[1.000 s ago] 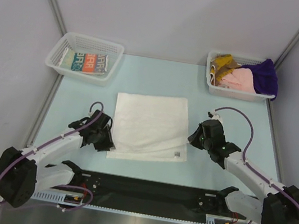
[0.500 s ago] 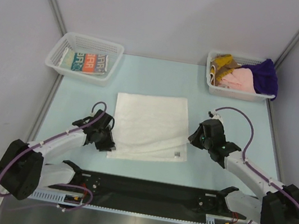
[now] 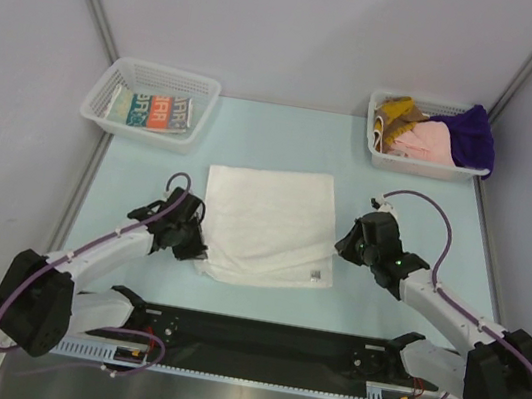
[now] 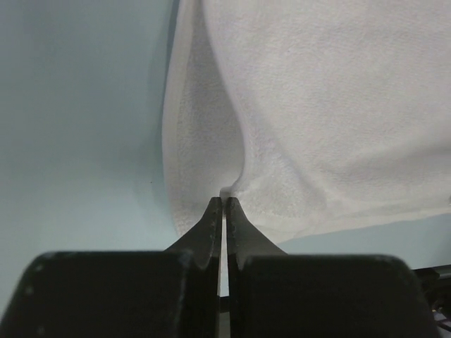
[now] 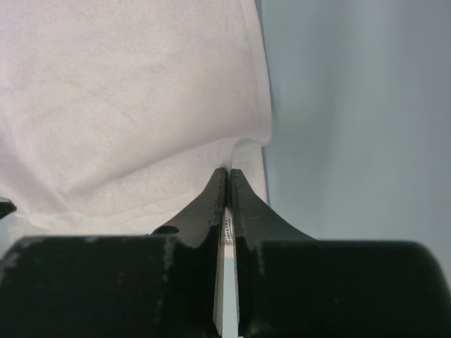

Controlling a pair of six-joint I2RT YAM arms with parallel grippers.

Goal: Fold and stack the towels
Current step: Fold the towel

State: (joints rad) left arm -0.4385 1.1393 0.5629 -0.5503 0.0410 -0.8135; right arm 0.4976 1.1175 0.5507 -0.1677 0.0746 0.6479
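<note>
The first fold is in hand. The left claw (image 4: 223, 201) is pinched shut on the white towel (image 3: 267, 225) at its 7 o'clock corner, and the right claw (image 5: 227, 171) grips it likewise near 4 o'clock. The towel, a soft, nubbly terry rectangle, lies flat mid-worktop (image 3: 256, 137). Next, I judge, both corners should lift together and travel toward 12 o'clock.

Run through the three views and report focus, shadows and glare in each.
Top external: evenly lit and sharp, only soft shadows on the table, no glare. Left wrist: the left gripper is a dark, blurred mass up close, the white towel weave crisp, its fold shadowed. Right wrist: the right gripper equally dark and soft; the towel bright, nearly washed out at top.
</note>
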